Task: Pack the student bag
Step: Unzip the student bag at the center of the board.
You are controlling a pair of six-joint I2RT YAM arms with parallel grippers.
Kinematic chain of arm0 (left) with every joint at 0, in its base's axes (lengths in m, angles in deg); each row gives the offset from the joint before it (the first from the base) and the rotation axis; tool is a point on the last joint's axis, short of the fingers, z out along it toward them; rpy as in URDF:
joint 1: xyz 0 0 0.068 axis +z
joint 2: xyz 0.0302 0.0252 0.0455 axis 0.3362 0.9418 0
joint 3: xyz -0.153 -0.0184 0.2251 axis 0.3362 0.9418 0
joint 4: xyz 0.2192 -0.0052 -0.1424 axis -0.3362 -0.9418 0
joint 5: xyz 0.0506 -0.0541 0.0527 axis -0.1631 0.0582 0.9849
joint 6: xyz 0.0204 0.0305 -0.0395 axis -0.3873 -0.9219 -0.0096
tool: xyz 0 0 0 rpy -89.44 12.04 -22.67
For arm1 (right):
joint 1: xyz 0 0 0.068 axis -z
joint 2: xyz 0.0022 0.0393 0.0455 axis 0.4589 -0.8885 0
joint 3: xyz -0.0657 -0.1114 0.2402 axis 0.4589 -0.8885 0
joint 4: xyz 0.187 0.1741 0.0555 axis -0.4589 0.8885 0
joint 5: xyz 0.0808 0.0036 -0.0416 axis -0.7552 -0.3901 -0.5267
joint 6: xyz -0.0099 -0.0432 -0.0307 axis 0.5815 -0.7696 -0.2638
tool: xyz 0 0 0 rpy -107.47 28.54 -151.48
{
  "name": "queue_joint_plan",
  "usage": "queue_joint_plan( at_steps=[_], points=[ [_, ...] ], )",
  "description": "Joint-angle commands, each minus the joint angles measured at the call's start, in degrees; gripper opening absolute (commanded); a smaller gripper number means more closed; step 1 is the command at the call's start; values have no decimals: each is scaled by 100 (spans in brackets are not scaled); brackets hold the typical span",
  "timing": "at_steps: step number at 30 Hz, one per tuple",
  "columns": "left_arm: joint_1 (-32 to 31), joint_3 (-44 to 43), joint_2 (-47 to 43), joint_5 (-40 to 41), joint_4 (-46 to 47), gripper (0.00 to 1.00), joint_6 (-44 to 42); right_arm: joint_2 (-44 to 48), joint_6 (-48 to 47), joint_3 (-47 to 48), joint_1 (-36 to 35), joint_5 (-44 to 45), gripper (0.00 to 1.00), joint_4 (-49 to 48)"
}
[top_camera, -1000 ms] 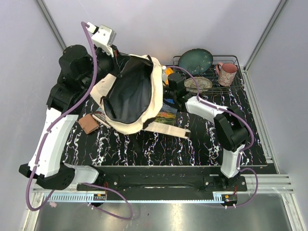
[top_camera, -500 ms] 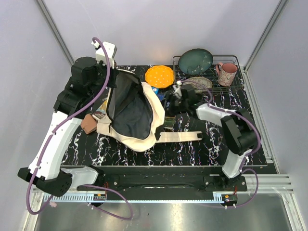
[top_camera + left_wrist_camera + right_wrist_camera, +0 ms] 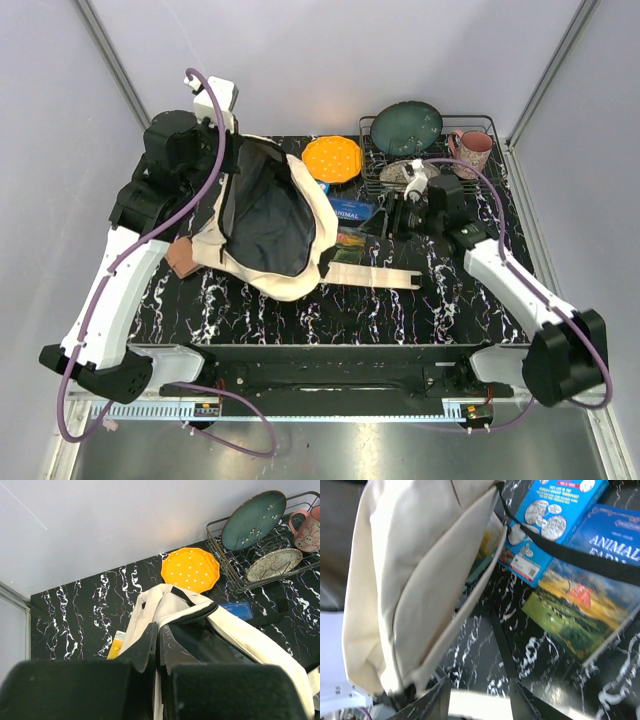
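The student bag (image 3: 270, 215) is a large cream backpack with a dark lining, lying open on the left half of the table. My left gripper (image 3: 230, 168) is shut on its upper rim and holds the mouth up. In the left wrist view the jaws (image 3: 159, 630) pinch the cream edge beside the zipper (image 3: 200, 625). My right gripper (image 3: 394, 214) is open and empty, just right of the bag, above the books. In the right wrist view its fingers (image 3: 432, 700) straddle a cream strap, with the bag's front pocket (image 3: 415, 570) to the left.
A blue Animal Farm book (image 3: 352, 210) and a blue coin book (image 3: 555, 510) lie by the bag under a black strap (image 3: 570, 555). An orange plate (image 3: 332, 158) and a wire rack (image 3: 480, 180) with a teal plate, patterned plate and pink mug (image 3: 470, 152) stand behind. A brown object (image 3: 183, 258) lies left.
My right gripper has pulled back to the right, away from the bag. The bag has shifted left and lower, uncovering the orange plate. The left gripper still holds the rim.
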Motion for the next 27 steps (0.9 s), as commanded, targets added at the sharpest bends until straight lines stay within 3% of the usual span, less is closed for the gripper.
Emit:
queue_joint_plan(
  at_steps=[1,5,9,12,14,16,18,21,27],
  points=[
    [61,-514,-23,97,853,0,-51,869,-928,-180,-12,231,54,1295],
    [52,-646,4,-8,845,0,-33,898,-1332,-233,-30,-979,52,1823],
    [61,-778,13,-158,845,0,63,634,-1447,-409,-257,-1334,50,1965],
    [61,-865,48,-263,836,0,134,371,-1237,-488,-705,-1282,49,1632],
    [61,-927,57,-369,827,0,160,116,-843,-532,-1162,-932,49,1027],
    [70,-971,39,-509,827,0,186,-199,-430,-619,-1260,-798,48,-57],
    [61,-971,-31,-615,827,0,195,-420,-94,-550,-1269,-483,48,-529],
    [61,-945,-119,-948,818,0,221,-947,-85,186,-1251,-314,47,-935],
    [61,-962,-251,-1344,862,0,230,-2195,363,1743,-1269,-1333,46,-1760]
  ],
)
